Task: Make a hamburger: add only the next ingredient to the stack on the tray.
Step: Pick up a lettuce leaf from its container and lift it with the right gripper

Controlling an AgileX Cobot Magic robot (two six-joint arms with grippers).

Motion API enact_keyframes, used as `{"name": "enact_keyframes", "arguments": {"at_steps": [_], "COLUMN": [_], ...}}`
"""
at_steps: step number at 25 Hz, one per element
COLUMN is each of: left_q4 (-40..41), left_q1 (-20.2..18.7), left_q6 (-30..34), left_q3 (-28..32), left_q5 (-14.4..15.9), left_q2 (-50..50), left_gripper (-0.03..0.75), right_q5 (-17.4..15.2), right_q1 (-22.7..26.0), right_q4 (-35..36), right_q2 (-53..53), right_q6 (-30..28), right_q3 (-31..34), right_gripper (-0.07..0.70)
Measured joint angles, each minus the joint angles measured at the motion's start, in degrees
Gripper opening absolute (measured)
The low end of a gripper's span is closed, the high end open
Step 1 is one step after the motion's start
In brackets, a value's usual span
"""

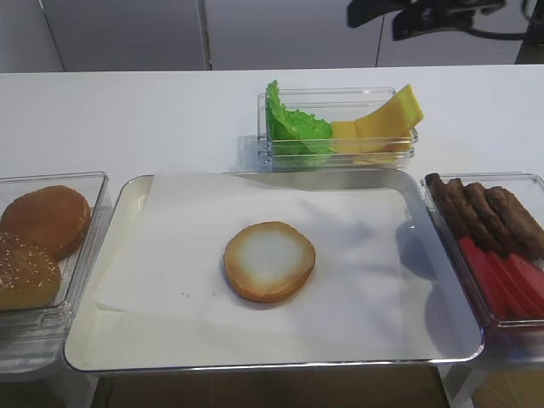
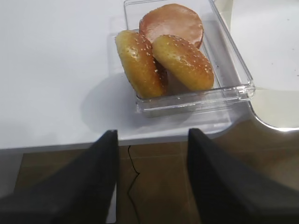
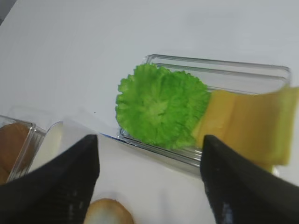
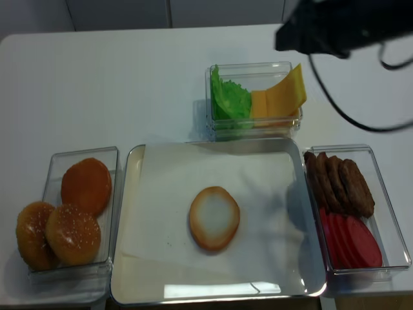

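Note:
The lettuce leaf [image 3: 161, 105], bright green and frilly, leans in the left half of a clear box [image 1: 338, 153] behind the tray [image 1: 255, 367]; it also shows from above [image 4: 229, 100]. The bun bottom half [image 1: 269, 260] lies pale face up mid-tray on white paper. My right gripper [image 3: 149, 151] hangs open and empty high up beyond the tray, by the back right of the lettuce box, touching nothing. Its dark arm [image 4: 335, 26] crosses the top right. My left gripper [image 2: 152, 137] is open and empty, off the table's front edge.
Yellow cheese slices [image 1: 382, 123] share the lettuce box. A clear box of domed buns [image 1: 42, 242] stands left of the tray; another with brown patties [image 1: 484, 208] and red tomato slices [image 1: 506, 280] stands right. Both boxes touch the tray's sides.

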State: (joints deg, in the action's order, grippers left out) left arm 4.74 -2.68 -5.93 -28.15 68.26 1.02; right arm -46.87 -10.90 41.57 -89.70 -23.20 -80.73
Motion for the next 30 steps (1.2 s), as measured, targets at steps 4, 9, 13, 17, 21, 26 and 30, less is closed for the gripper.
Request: {"name": "enact_keyframes", "arguments": {"at_steps": [4, 9, 13, 17, 21, 26, 30], "left_q4": [0.0, 0.0, 0.0, 0.0, 0.0, 0.0, 0.0], "left_q1": [0.0, 0.0, 0.0, 0.0, 0.0, 0.0, 0.0], "left_q6": [0.0, 0.0, 0.0, 0.0, 0.0, 0.0, 0.0], "left_q3": [0.0, 0.0, 0.0, 0.0, 0.0, 0.0, 0.0], "left_q5": [0.0, 0.0, 0.0, 0.0, 0.0, 0.0, 0.0], "left_q2": [0.0, 0.0, 0.0, 0.0, 0.0, 0.0, 0.0], "left_gripper": [0.355, 0.355, 0.355, 0.355, 0.355, 0.355, 0.355], "right_q5": [0.1, 0.3, 0.6, 0.9, 0.9, 0.0, -0.9], "right_q1": [-4.5, -8.4, -10.2, -10.3, -10.3, -10.3, -10.3], "right_q4": [0.1, 0.3, 0.3, -0.8, -2.6, -3.7, -3.7], "right_q2": [-9.6, -19.3, -24.8, -28.1, -29.1, -29.1, -29.1], "right_q6": [-0.2, -0.2, -0.3, -0.3, -0.3, -0.5, -1.8], "right_q3": [-7.3, -15.6, -20.1, -21.5, -21.7, -21.7, -21.8], "right_gripper": [0.526, 0.526, 0.526, 0.526, 0.522, 0.342, 0.2]}}
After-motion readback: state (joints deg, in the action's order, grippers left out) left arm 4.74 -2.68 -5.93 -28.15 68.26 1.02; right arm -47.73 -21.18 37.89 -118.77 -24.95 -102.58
